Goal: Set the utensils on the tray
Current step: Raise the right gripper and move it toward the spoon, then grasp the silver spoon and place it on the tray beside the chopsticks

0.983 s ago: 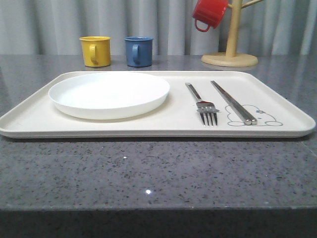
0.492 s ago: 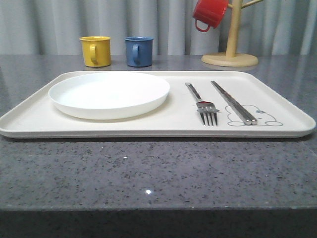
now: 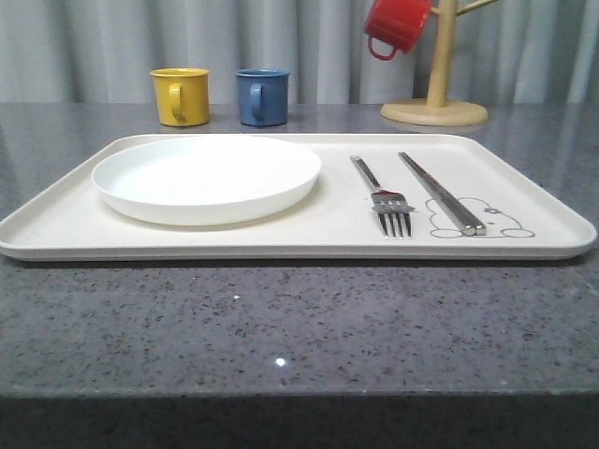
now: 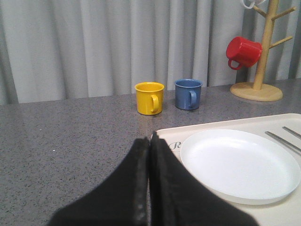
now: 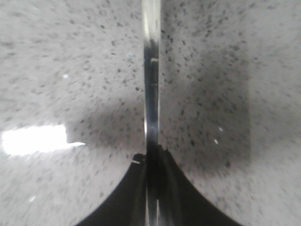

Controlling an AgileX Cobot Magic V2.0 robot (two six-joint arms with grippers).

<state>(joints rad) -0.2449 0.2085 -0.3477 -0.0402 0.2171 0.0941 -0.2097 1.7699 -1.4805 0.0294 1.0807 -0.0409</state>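
Note:
The cream tray (image 3: 281, 245) lies across the counter in the front view. On its right half rest a steel fork (image 3: 384, 192) and a pair of flat chopsticks (image 3: 440, 192), side by side. My left gripper (image 4: 150, 141) is shut on nothing and hangs over the counter by the tray's (image 4: 165, 135) corner. My right gripper (image 5: 151, 153) is shut on the slim handle of a shiny steel utensil (image 5: 151, 84), just above the speckled counter. That utensil's far end is out of the picture, so its kind is unclear.
A round white plate (image 3: 206, 173) fills the tray's left half. Behind the tray stand a yellow mug (image 3: 181, 95) and a blue mug (image 3: 261, 96). At the back right, a red mug (image 3: 397, 25) hangs on a wooden mug tree (image 3: 435, 103).

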